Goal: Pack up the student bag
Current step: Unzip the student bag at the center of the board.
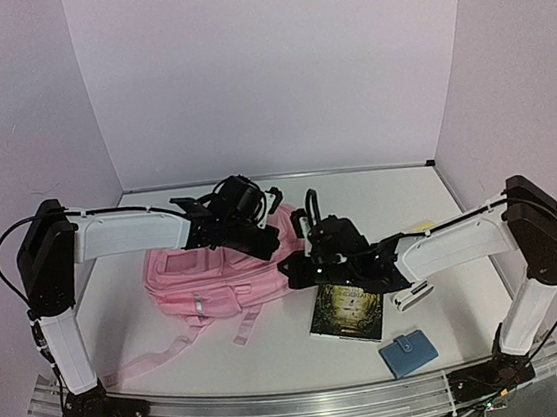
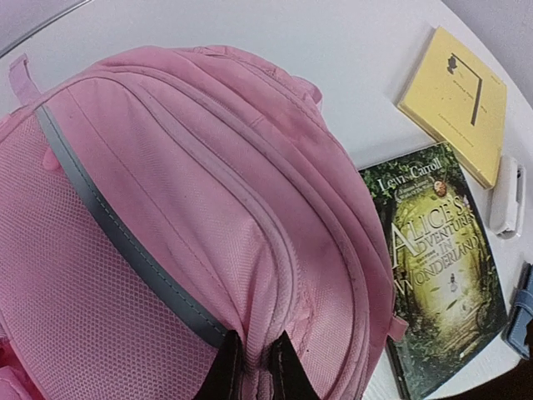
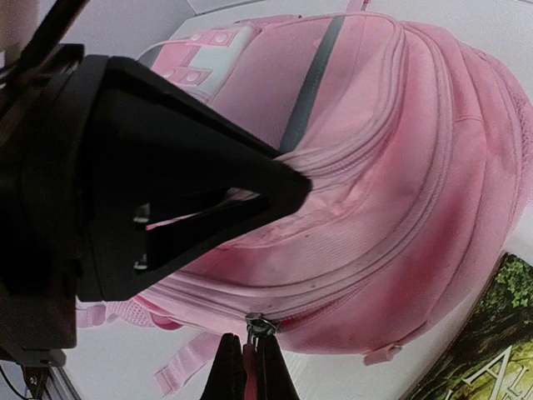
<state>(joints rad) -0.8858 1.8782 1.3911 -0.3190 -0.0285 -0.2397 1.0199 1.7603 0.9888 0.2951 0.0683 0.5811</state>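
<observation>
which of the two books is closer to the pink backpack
The green Alice's Adventures in Wonderland book: it lies right beside the pink backpack, while the plain yellow book sits beyond it, farther from the bag.

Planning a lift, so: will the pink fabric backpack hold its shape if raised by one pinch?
Probably not: the pink fabric backpack looks soft, its cloth bunching at the left gripper, so it should sag. It lies slumped, likely nearly empty and light.
</observation>
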